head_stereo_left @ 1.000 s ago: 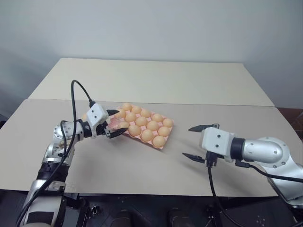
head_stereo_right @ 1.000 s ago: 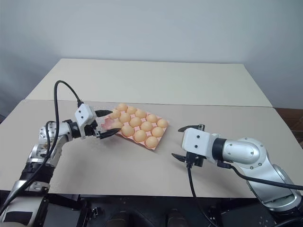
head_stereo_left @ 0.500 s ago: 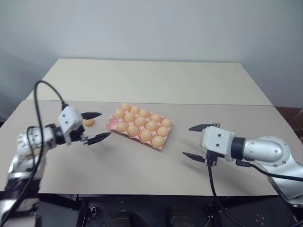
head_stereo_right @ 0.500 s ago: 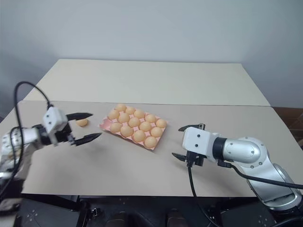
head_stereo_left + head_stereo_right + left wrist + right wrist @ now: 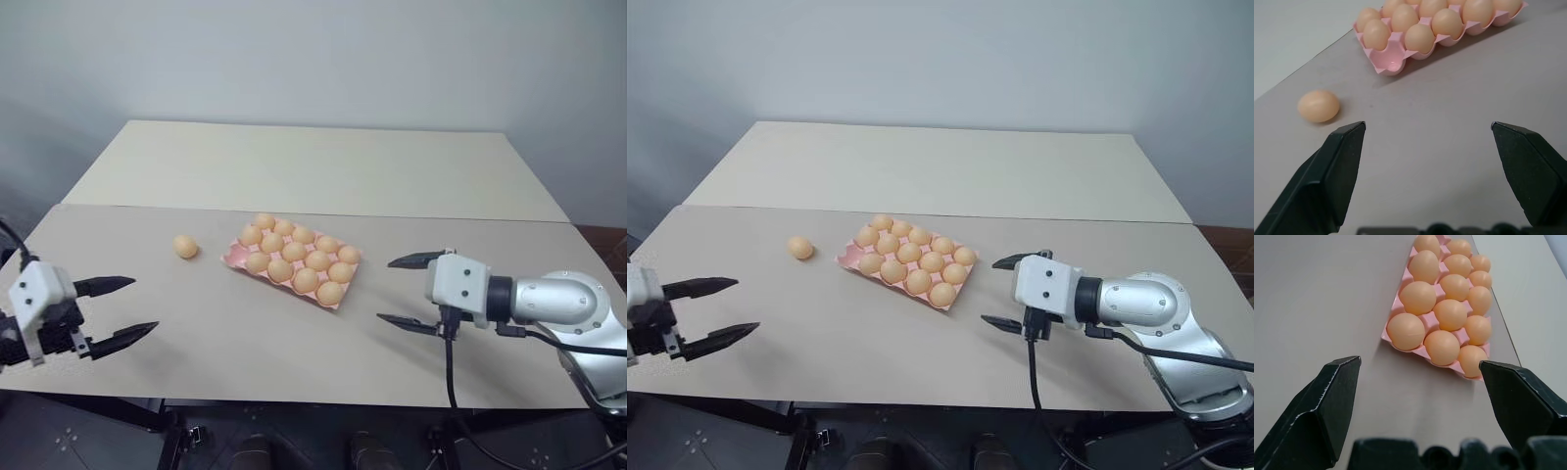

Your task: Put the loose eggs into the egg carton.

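The pink egg carton (image 5: 231,258) lies mid-table, its cups holding orange-tan eggs except one bare corner cup (image 5: 1392,59) at its near-left end. One loose egg (image 5: 185,246) rests on the table a short way left of that corner; it is also in the left wrist view (image 5: 1318,105). My left gripper (image 5: 144,305) hovers open and holds nothing at the table's front-left edge, well short of the egg. To the right of the carton, my right gripper (image 5: 385,290) is open and holds nothing, pointing at the carton's right end (image 5: 1469,360).
A second beige table (image 5: 313,166) butts against the far side of this one along a seam. The front edge runs just below both grippers. A black cable (image 5: 449,382) hangs from the right wrist.
My left gripper has drawn back from the carton's left corner, far to the left and toward the front edge, still open. The loose egg it hid now lies in view. The right gripper stayed put.
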Robot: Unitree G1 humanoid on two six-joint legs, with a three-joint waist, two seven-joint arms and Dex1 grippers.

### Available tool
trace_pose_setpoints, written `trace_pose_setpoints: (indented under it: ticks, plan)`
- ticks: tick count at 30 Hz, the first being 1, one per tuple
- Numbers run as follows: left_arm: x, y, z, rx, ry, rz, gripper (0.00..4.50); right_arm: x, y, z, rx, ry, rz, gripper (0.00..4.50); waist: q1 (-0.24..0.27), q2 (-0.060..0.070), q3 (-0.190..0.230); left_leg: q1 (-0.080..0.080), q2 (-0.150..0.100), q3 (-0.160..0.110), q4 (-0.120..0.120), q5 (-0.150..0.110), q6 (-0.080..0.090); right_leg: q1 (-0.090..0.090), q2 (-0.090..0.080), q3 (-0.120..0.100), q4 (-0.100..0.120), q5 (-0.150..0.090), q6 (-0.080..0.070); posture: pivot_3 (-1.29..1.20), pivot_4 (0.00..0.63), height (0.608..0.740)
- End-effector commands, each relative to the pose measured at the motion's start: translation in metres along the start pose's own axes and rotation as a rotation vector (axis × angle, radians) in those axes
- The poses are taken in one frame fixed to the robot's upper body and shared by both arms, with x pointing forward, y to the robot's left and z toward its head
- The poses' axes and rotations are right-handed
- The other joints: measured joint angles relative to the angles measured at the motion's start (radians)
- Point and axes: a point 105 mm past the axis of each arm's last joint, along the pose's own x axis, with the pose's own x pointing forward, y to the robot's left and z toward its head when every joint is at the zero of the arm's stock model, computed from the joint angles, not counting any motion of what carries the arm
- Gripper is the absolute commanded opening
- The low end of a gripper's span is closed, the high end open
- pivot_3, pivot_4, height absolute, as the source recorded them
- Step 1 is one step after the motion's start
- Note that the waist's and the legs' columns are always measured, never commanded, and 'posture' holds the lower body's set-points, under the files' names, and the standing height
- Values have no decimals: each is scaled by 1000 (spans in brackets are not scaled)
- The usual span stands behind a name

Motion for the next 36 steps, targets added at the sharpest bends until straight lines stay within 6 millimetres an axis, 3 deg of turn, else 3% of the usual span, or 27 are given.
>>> trace_pose_setpoints:
  ticks: [1,6,10,12,21,30,36]
  plan:
    - [-3,7,10,63,-2,99,4467,-3,-4,7,-39,-26,-12,4500,0,0,0,0,0,0,0,0,0,0,0,0,0,0,0,0,150,740]
    - [14,36,-1,23,53,280,4467,-1,-4,9,-32,-30,-2,4500,3,0,0,0,0,0,0,0,0,0,0,0,0,0,0,0,150,740]
    - [26,55,2,8,32,352,4467,-1,-6,10,-31,-29,-9,4500,1,0,0,0,-1,0,0,0,0,0,0,0,0,0,0,0,150,740]
    - [41,70,4,-7,2,382,4467,-2,-7,10,-27,-25,-13,4500,3,0,0,-1,-1,0,0,0,0,-1,0,0,0,0,0,0,150,740]
    - [102,102,-4,-96,-30,402,4467,-7,-7,11,-9,6,-52,4500,1,0,0,-3,-1,-1,1,0,0,-2,0,0,1,0,0,0,150,740]
    - [145,104,-13,-121,-26,369,4467,-14,-2,10,19,45,-92,4500,2,-1,0,-3,-1,-1,2,0,0,-1,0,-1,1,0,0,0,150,740]
    - [160,104,-26,-142,2,385,4467,-18,-1,9,26,67,-109,4500,2,-1,0,-4,-2,-2,2,0,0,-1,0,-1,1,0,0,0,150,740]
